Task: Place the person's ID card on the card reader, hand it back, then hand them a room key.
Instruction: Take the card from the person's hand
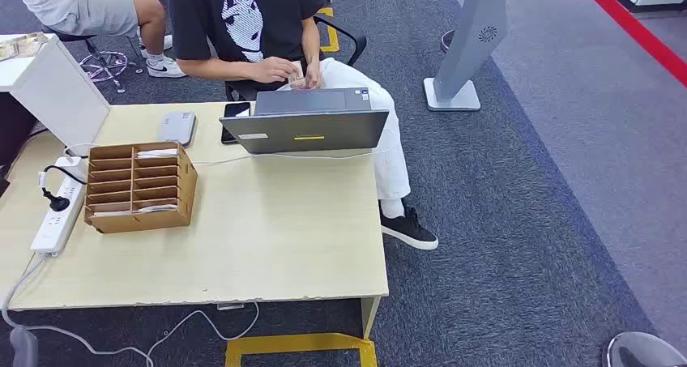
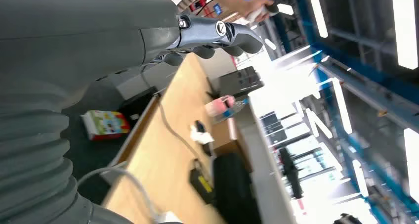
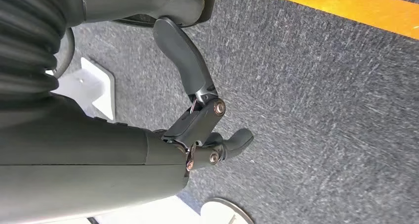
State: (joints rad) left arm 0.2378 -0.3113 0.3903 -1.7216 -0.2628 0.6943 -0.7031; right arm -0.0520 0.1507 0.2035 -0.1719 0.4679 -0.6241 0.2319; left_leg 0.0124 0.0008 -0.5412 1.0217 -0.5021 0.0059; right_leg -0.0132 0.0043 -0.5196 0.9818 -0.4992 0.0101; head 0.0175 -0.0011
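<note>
Head view: card (image 1: 296,82) in person's hands (image 1: 292,74)

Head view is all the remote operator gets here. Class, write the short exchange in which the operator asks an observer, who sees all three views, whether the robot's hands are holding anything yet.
Operator: I cannot judge the hands from my view. Is the right one holding anything?
Observer: No. The right wrist view shows the right hand empty, thumb and fingers apart, over dark carpet.
Operator: And the left one?
Observer: The left wrist view shows the left hand empty too, its fingers stretched out near the edge of a wooden table.
</note>
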